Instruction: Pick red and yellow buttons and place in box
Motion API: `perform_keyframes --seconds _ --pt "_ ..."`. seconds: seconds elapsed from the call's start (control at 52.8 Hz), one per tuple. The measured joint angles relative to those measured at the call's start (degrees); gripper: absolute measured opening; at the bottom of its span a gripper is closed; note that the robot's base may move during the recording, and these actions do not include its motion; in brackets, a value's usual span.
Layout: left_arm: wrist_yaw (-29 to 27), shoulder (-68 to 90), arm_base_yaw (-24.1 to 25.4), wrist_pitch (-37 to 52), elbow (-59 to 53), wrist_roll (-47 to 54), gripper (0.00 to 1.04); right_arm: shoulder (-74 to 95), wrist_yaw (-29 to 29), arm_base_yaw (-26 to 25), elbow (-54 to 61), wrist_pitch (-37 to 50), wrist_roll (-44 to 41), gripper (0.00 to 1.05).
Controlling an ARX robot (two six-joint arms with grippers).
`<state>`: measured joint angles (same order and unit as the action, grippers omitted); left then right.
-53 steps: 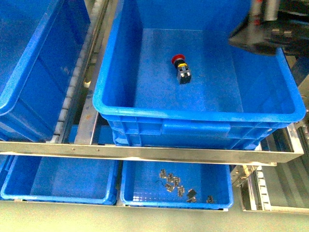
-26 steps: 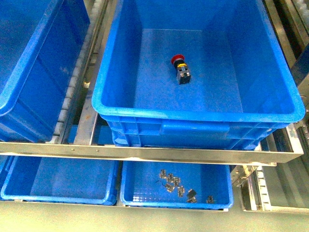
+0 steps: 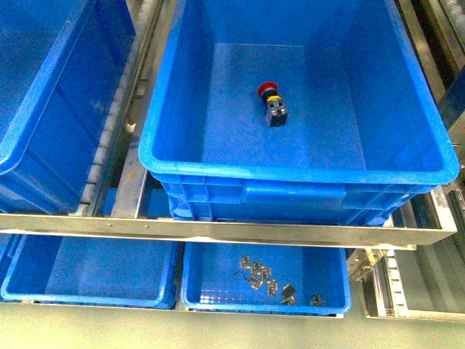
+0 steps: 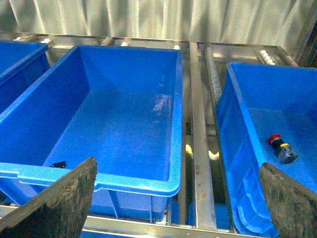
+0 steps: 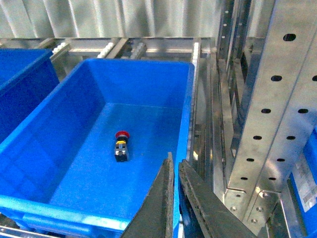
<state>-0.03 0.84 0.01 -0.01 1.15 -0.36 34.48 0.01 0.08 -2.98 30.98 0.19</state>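
Nearest the robot, on the lower shelf, a shallow blue tray holds a scatter of small grey metal parts. Above it, past a brushed steel rail, sits the box, glossy blue plastic with a thick rolled rim. The red button lies on its side on the box's smooth floor, round cap toward the far wall. The left hand is spread wide and empty. The right hand is pressed almost together on nothing. Perforated steel uprights and a corrugated metal wall stand behind.
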Motion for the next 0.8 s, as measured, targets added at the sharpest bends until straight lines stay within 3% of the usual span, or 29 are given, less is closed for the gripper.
perform_keyframes --seconds 0.171,0.796 --pt "0.02 0.0 0.0 0.0 0.0 0.0 0.97 -3.15 -0.04 0.0 1.75 -0.13 0.0 0.04" --pt "0.0 0.0 0.0 -0.02 0.0 0.0 0.97 -21.33 0.09 0.0 1.77 -17.73 0.0 0.04"
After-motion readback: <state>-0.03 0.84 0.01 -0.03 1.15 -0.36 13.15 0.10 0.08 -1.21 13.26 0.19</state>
